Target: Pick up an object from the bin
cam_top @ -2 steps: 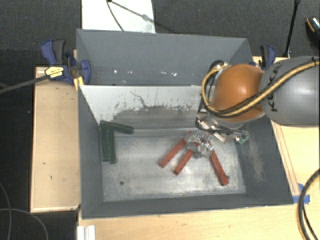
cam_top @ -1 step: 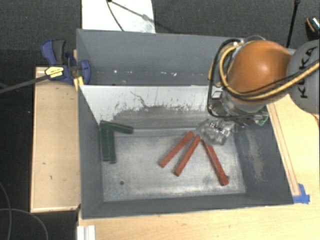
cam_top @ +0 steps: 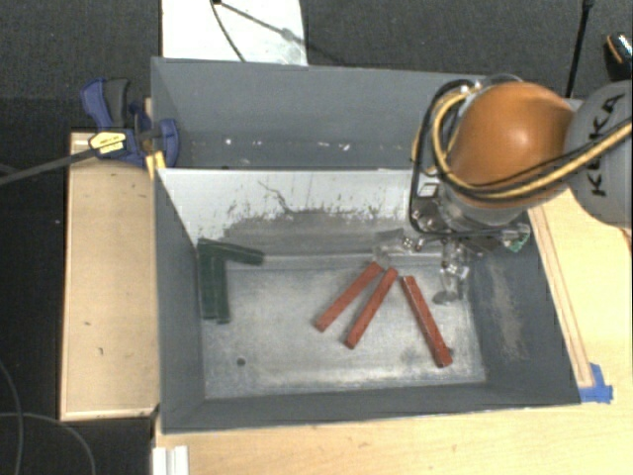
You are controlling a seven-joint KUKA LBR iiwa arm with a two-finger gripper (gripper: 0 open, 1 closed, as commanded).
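My gripper [cam_top: 453,277] hangs over the right part of the bin floor, just right of the upper end of a red-brown stick [cam_top: 427,321] that slants down to the right. Nothing shows between its fingers. Two more red-brown sticks [cam_top: 348,297] [cam_top: 371,309] lie side by side to the left, slanting up to the right, their upper ends close to the gripper. Several dark green sticks lie together at the bin's left side, far from the gripper.
The bin's sloped grey walls rise close behind and to the right of the gripper. An orange dome and looped cables sit on the wrist above it. Bare floor lies between the red-brown sticks and the green ones.
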